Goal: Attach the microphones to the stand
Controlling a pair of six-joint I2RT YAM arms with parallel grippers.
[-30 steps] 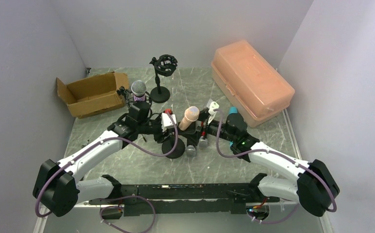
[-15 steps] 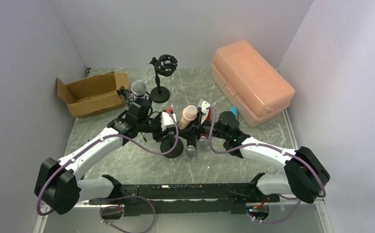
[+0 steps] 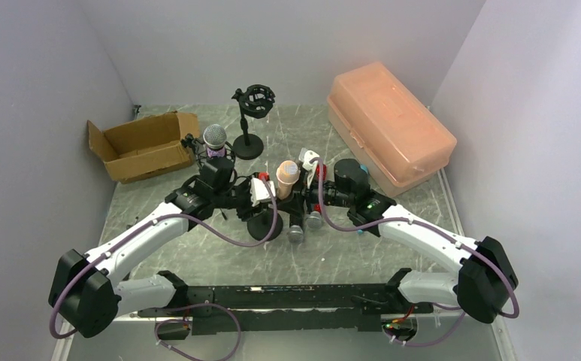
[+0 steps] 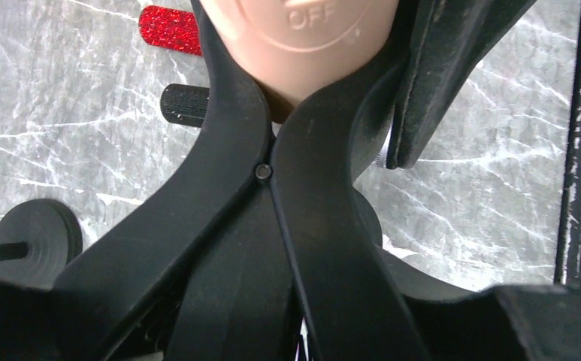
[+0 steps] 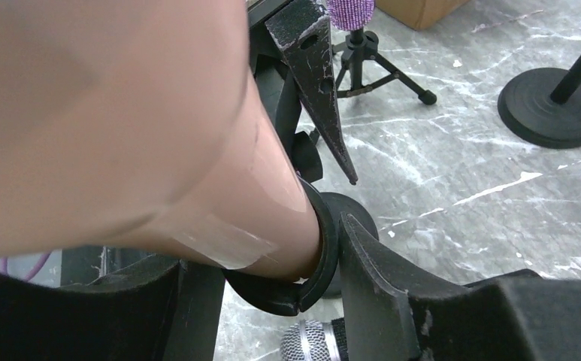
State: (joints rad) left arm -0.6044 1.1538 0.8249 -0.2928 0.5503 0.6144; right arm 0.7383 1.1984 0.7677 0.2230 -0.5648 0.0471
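The peach-beige microphone [image 3: 285,179] stands almost upright, its lower end inside the black clip [image 5: 325,252] of a round-based stand [image 3: 266,226]. My right gripper [image 3: 311,179] is shut on this microphone [image 5: 197,150], and one finger [image 5: 392,293] rests against the clip ring. My left gripper [image 3: 260,191] is shut on the clip's two handles [image 4: 272,226]. The glittery purple microphone [image 3: 213,138] sits on a small tripod stand. The black microphone's mesh head [image 3: 296,233] lies on the table. The red microphone [image 4: 170,28] lies to the right of the clip. The light blue one is mostly hidden by my right wrist.
An empty stand with a shock mount [image 3: 254,101] stands at the back. An open cardboard box [image 3: 141,144] is at back left. A closed orange plastic box [image 3: 389,125] is at back right. Grey walls close in both sides.
My right gripper has moved left with the peach microphone, tipping it from slanted to nearly upright at the clip. My left gripper has stayed at the clip.
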